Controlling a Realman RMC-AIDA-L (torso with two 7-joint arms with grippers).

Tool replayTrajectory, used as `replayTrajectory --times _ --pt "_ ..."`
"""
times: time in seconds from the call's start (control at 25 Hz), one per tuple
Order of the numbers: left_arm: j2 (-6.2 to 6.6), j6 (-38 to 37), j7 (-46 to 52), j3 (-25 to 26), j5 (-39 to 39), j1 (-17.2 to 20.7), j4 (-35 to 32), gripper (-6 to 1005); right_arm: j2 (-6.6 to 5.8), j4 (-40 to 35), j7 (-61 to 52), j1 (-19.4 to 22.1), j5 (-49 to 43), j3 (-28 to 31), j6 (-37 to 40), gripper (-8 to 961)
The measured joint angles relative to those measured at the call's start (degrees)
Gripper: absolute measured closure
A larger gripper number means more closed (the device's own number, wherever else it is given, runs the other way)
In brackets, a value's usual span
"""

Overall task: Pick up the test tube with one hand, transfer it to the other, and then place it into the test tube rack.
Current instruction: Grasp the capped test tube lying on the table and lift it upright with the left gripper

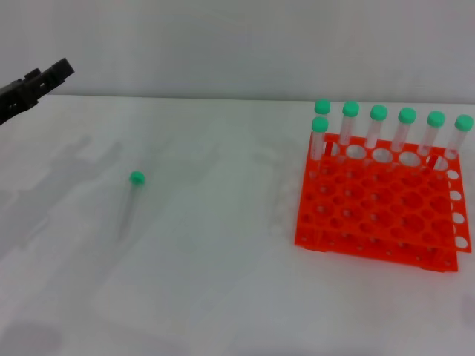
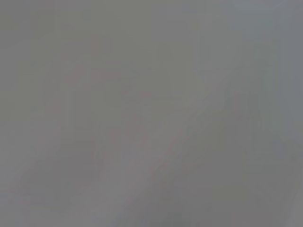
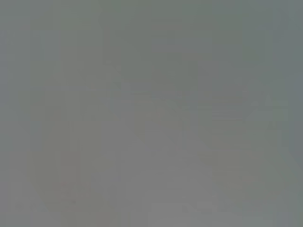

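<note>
Test tube [image 1: 130,202] lies flat on the white table [image 1: 223,297], well to the left of the rack and apart from everything else, its round green cap pointing away from the robot and its slim clear body so pale against the surface that mostly a faint grey line and shadow give it away. Only the head view shows any of this; both wrist views are a featureless grey blur, with no tube, rack or finger to be made out in either. The test tube rack [image 1: 378,215] sits on the right side of the table, bright orange-red plastic in two tiers, its top plate pierced by a grid of many round holes and tilted slightly toward the viewer. Standing upright in its far row are six green-capped tubes [image 1: 378,130] side by side, and one more tube [image 1: 319,137] stands at the near-left corner of that group, just in front of the row's left end; the rest of the holes hold nothing. The left gripper [image 1: 56,74] pokes in at the upper left edge, black and jointed, held above the table well away from the lying tube; whether its fingers are spread or pressed together I cannot tell. The right gripper is nowhere to be seen.
</note>
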State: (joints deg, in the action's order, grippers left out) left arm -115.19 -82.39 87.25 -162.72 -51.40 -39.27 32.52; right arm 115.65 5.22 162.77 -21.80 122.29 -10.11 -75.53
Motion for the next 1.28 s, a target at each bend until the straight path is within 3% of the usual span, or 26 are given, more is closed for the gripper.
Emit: replayTrajectory --times 0.2,0.4,0.6,0.88,1.04,1.28 --pt "0.19 -1.1 4.6 -0.1 4.5 -2.7 4.2 188 0.01 0.0 -0.1 0.2 0.0 0.0 -0.2 92" --pt "2.19 -5.7 14.1 -0.2 18.6 -8.6 12.5 189 0.01 0.0 -0.1 0.2 -0.1 0.1 -0.2 93" --pt "3.19 -9.7 17.9 -0.3 27.0 -12.5 16.9 190 0.01 0.0 0.0 0.2 0.0 0.0 0.1 93" --pt "4.09 -10.7 20.7 -0.4 33.0 -15.4 18.4 192 -0.01 0.0 0.0 0.2 0.0 0.1 0.3 93" --pt "5.41 -11.1 25.1 -0.4 42.0 -18.9 19.0 193 -0.08 0.0 0.1 0.2 0.0 0.1 0.4 93" --pt "5.9 -13.2 32.0 -0.4 55.1 -24.1 20.2 195 -0.08 0.0 0.2 0.3 0.0 0.0 0.7 93"
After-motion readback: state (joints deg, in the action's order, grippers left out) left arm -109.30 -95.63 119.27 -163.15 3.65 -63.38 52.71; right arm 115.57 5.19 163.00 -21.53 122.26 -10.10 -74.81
